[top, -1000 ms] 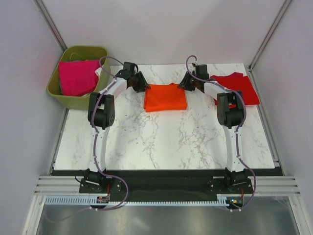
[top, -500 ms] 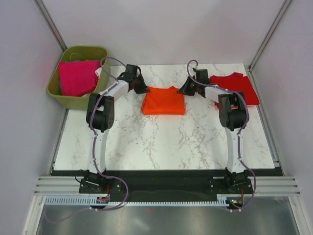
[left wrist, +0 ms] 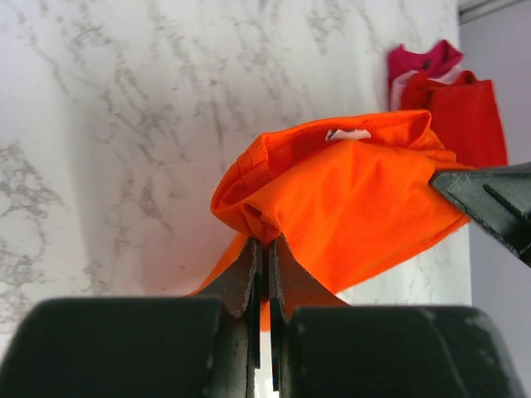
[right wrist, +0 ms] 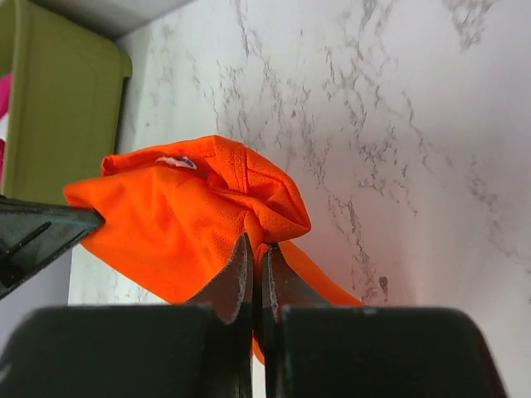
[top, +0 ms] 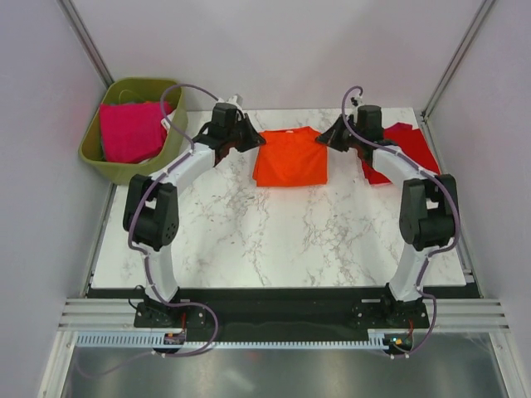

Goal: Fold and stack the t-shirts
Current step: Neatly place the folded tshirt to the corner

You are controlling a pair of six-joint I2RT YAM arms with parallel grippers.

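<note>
the white marble table (top: 274, 240) fills most of the top view, with both arms reaching from its near edge to the far side. off its far left corner stands the olive-green bin (top: 93, 148), and a magenta t-shirt (top: 129, 128) lies in it, folded and filling much of the opening.

the orange t-shirt (top: 289, 156) hangs above the far middle of the table, between the two grippers. it is folded into a rough rectangle, its far edge lifted and bunched (both wrist views show the cloth gathered into a rounded roll at the fingers). the red t-shirt (top: 411, 145) lies flat at the far right of the table, partly hidden under the right arm and well apart from the orange one. in the left wrist view a bit of magenta cloth (left wrist: 423, 60) shows just beyond the red shirt, touching it; what it belongs to cannot be told.

the left gripper (top: 253, 143) sits at the far left corner of the orange shirt, its fingers pressed together with a fold of orange cloth pinched between them. the right gripper (top: 325, 139) sits at the far right corner, also clamped tight on a pinch of the orange cloth. each wrist view shows the other gripper's dark fingertip touching the opposite end of the shirt.

a small white neck label (left wrist: 347, 133) shows inside the orange collar.
</note>
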